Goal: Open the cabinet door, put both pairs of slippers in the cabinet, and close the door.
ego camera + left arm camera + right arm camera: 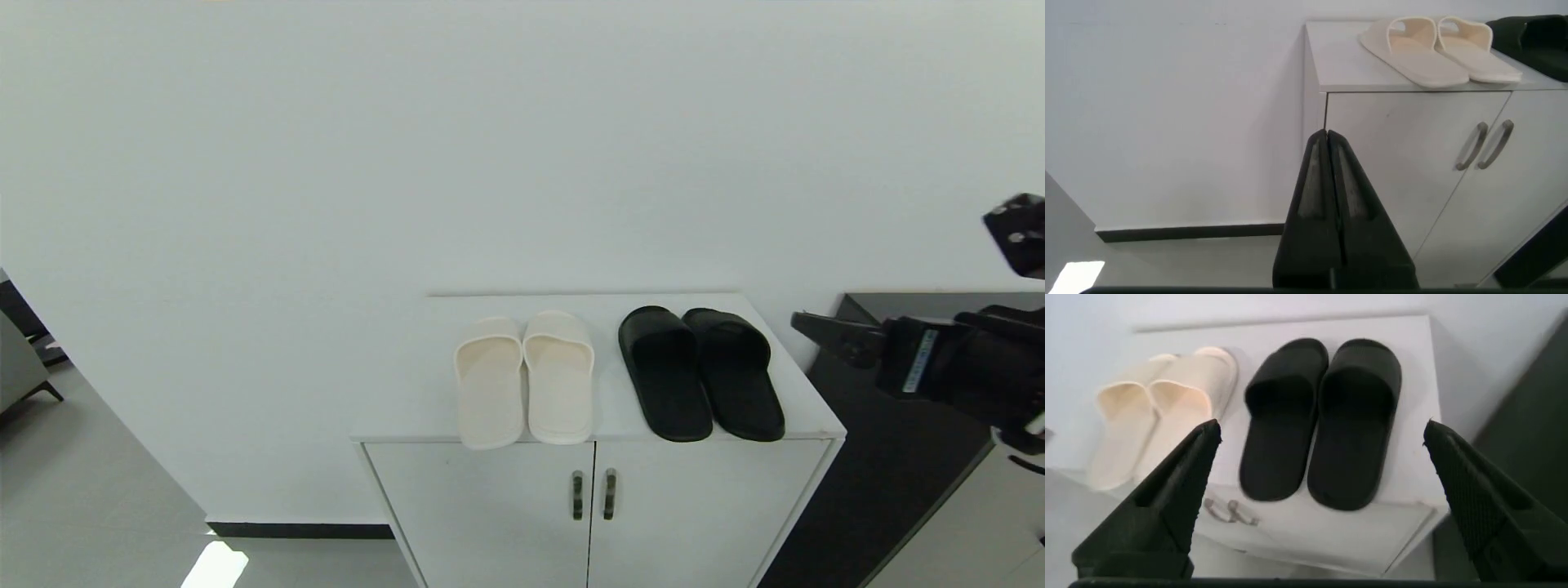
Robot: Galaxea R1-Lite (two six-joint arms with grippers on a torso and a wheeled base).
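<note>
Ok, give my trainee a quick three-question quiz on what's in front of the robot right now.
1. True or false: both cabinet doors are shut.
2. Where do the white slippers and the black slippers lie? A: on the cabinet top. B: inside the cabinet. C: on the floor.
3. Fill in: the right gripper has its jaws ___, with nothing held.
Key: 1 true; 2 A; 3 open.
</note>
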